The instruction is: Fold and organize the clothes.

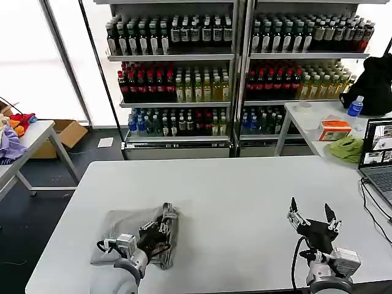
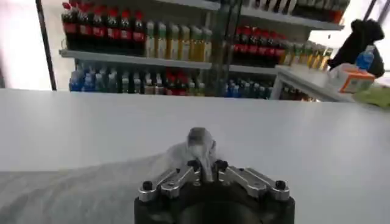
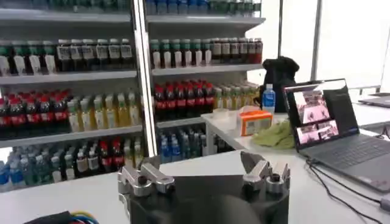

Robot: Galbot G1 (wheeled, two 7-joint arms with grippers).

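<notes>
A light grey shirt is seen bunched on the near left part of the white tabletop, close to the robot's body, with a flatter spread toward the left edge and a raised ridge of cloth along its right side. The left claw is placed on that ridge and is clenched on the shirt; in the left wrist view the fingertips are pressed together on a pinched-up peak of grey fabric, which is lifted slightly above the tabletop while the rest of the cloth trails off toward the arm. The right claw is held over the near right part of the tabletop, well apart from the shirt, with fingers spread wide and nothing between them; the same released state is shown in the right wrist view, where both fingers stand apart above bare tabletop. A laptop is set at the right edge of the tabletop with a dark cable running from it. A second table behind it carries a lime-green cloth, an orange box and a blue-capped bottle. Shelves of bottled drinks are lined up along the back. A purple cloth is left on a side table at the far left.
</notes>
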